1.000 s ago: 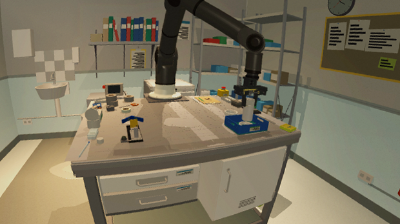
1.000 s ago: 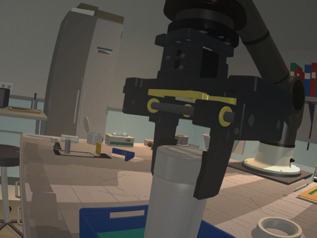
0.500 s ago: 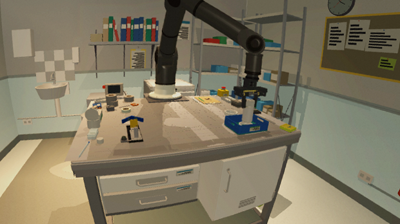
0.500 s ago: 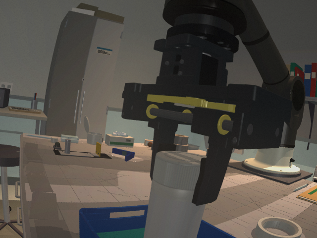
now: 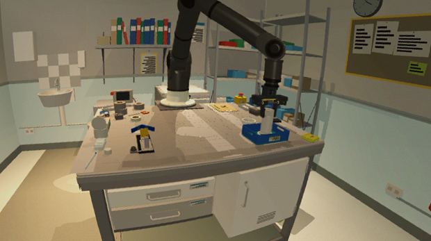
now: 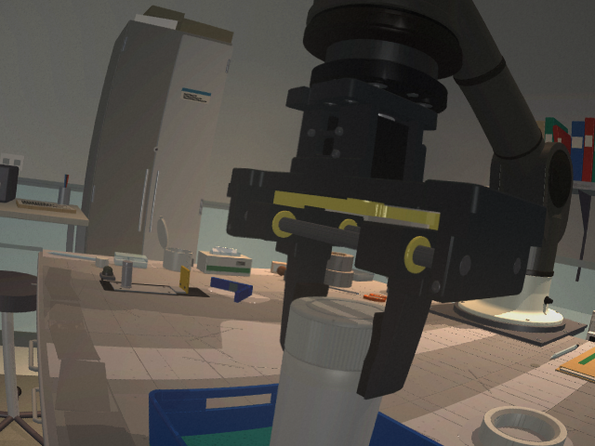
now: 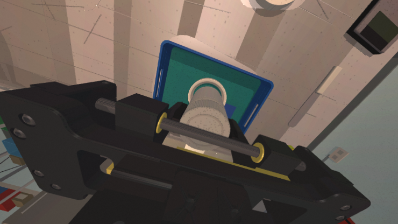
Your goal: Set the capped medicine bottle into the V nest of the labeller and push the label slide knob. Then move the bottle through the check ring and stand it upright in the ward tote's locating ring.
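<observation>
The capped medicine bottle [image 5: 267, 121] [image 6: 331, 365] [image 7: 207, 114] is grey-white with a ribbed cap, and I hold it upright by the cap in my closed gripper [image 5: 268, 108] [image 6: 346, 336]. Its lower end is inside the blue ward tote [image 5: 265, 134] [image 6: 211, 415] [image 7: 211, 83], over the pale locating ring [image 7: 206, 86] on the green floor. The labeller [image 5: 144, 143] [image 6: 144, 283], with its V nest and dark slide knob [image 5: 132, 149], sits far off on the left of the table. A blue V-shaped piece stands beside it.
Behind the tote stands a metal shelf rack [image 5: 288, 66] with boxes. A loose pale ring [image 5: 248, 121] [image 6: 524, 427] lies on the table near the tote. My arm's base [image 5: 178, 97] is at the table's back. A yellow-green pad [image 5: 310, 137] lies at the right edge.
</observation>
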Robot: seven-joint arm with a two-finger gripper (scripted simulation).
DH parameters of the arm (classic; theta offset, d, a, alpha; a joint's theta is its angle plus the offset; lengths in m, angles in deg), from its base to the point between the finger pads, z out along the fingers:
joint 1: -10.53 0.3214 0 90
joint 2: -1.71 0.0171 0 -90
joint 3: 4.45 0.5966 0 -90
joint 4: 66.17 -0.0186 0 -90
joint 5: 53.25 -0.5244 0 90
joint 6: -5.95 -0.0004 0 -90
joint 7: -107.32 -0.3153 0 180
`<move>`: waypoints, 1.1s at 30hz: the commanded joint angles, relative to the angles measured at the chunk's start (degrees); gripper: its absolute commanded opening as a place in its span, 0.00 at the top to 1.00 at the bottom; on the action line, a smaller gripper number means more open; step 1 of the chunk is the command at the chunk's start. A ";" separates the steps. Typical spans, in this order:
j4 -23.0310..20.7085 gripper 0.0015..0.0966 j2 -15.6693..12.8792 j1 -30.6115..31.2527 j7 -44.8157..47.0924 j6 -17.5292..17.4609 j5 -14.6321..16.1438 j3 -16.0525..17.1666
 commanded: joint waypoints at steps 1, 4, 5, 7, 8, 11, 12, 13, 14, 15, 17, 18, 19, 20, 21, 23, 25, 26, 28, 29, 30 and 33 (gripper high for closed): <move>-0.03 0.94 0.01 0.01 -0.02 -0.06 0.03 0.01; 0.03 0.94 -0.15 0.06 -0.09 -0.25 0.14 -0.09; 0.04 0.94 -0.21 0.08 -0.12 -0.32 0.18 -0.12; 0.08 0.94 -0.32 0.11 -0.17 -0.46 0.26 -0.18; 0.10 0.94 -0.37 0.12 -0.20 -0.53 0.30 -0.21; 0.15 0.94 -0.54 0.17 -0.27 -0.73 0.42 -0.31; 0.17 0.94 -0.59 0.19 -0.30 -0.79 0.45 -0.34; 0.18 0.94 -0.64 0.20 -0.32 -0.86 0.49 -0.37; 0.20 0.94 -0.69 0.22 -0.34 -0.92 0.53 -0.40; 0.21 0.94 -0.74 0.23 -0.36 -0.98 0.56 -0.43; 0.24 0.94 -0.83 0.26 -0.41 -1.09 0.62 -0.48; 0.25 0.94 -0.87 0.27 -0.42 -1.14 0.65 -0.50; 0.26 0.94 -0.91 0.28 -0.44 -1.18 0.68 -0.52; 0.27 0.94 -0.95 0.29 -0.46 -1.23 0.70 -0.54; 0.28 0.94 -0.98 0.30 -0.47 -1.27 0.73 -0.56; 0.30 0.94 -1.04 0.32 -0.50 -1.34 0.77 -0.60; 0.31 0.94 -1.08 0.33 -0.52 -1.39 0.80 -0.62; 0.32 0.94 -1.10 0.34 -0.53 -1.41 0.81 -0.63; 0.32 0.94 -1.12 0.34 -0.54 -1.45 0.83 -0.65; 0.33 0.94 -1.13 0.35 -0.55 -1.46 0.84 -0.65; 0.33 0.94 -1.14 0.35 -0.55 -1.47 0.84 -0.66; 0.33 0.94 -1.15 0.35 -0.55 -1.48 0.85 -0.66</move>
